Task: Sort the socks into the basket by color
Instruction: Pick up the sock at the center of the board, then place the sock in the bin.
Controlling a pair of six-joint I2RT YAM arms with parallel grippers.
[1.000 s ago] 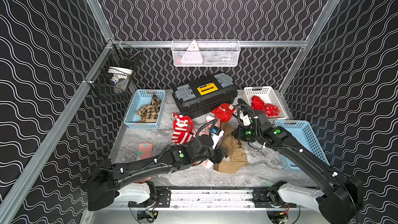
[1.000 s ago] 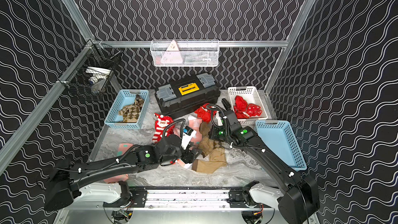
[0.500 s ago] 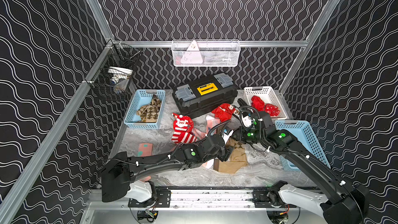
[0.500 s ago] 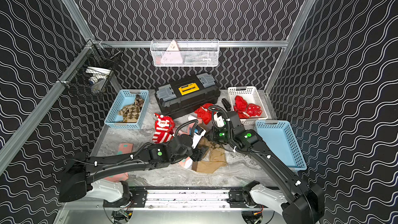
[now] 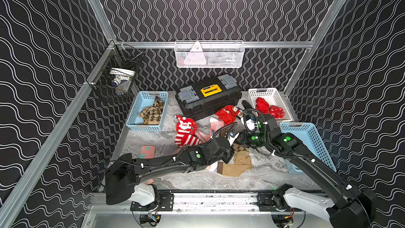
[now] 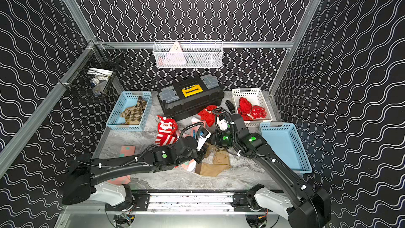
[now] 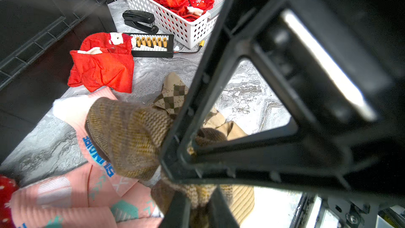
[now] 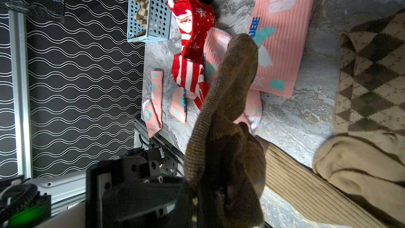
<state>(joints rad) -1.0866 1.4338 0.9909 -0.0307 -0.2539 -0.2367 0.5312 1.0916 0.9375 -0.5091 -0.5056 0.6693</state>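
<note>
A mustard plaid sock (image 7: 131,137) hangs in the air between my two grippers, above the middle of the table. My left gripper (image 7: 197,205) is shut on one end of it. My right gripper (image 8: 207,205) is shut on the same sock (image 8: 232,80), right beside the left one. In both top views the two grippers meet (image 5: 237,143) (image 6: 209,143) and hide most of that sock. A tan sock with an argyle foot (image 5: 241,151) and a ribbed leg lies under them. Red Santa and striped socks (image 5: 186,132) and pink socks (image 8: 282,40) lie on the table.
A blue basket (image 5: 142,106) with argyle socks stands at the back left. A white basket (image 5: 271,94) with red socks is at the back right, and a blue basket (image 5: 306,137) is in front of it. A black toolbox (image 5: 208,97), a stapler (image 7: 139,19), a connector strip (image 7: 151,44) and a loose red sock (image 5: 226,112) are nearby.
My left arm has reached right to the right gripper, and its jaws have closed from open onto the mustard sock. The right gripper kept its hold and rose slightly.
</note>
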